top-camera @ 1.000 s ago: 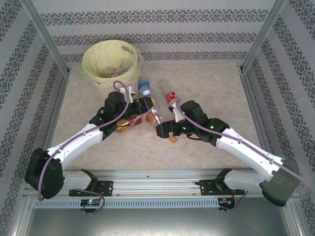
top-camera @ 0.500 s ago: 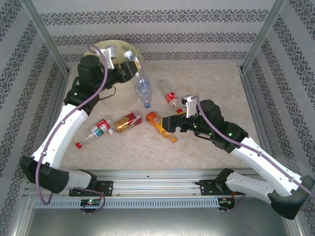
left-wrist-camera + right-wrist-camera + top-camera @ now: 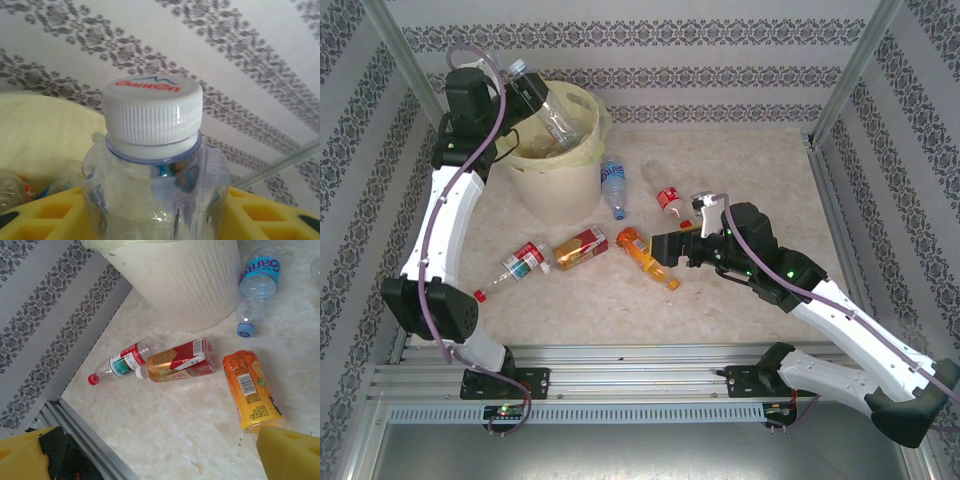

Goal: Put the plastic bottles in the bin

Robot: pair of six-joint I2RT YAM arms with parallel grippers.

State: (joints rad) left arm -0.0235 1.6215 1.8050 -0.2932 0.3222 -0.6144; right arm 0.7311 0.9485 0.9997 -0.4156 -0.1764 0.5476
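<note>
My left gripper (image 3: 534,96) is raised at the back left, shut on a clear bottle with a white cap (image 3: 548,104) that hangs tilted over the rim of the cream bin (image 3: 560,185). The left wrist view has that bottle (image 3: 155,165) between the yellow fingers (image 3: 260,215), with the bin's lining behind. My right gripper (image 3: 658,258) stands open high over the table, by an orange-labelled bottle (image 3: 642,252) (image 3: 250,390). The right gripper (image 3: 155,455) has bare table between its fingers.
On the table lie a blue-labelled bottle (image 3: 612,180) beside the bin, a small red-capped bottle (image 3: 668,200), a red-and-gold bottle (image 3: 580,247) (image 3: 180,360) and a red-capped bottle (image 3: 520,263) (image 3: 122,362). Patterned walls close three sides. The metal rail (image 3: 640,355) runs along the front.
My left arm has swung from the table's middle to the back left and lifted the clear bottle over the bin. The right arm has drawn back slightly, its jaws open.
</note>
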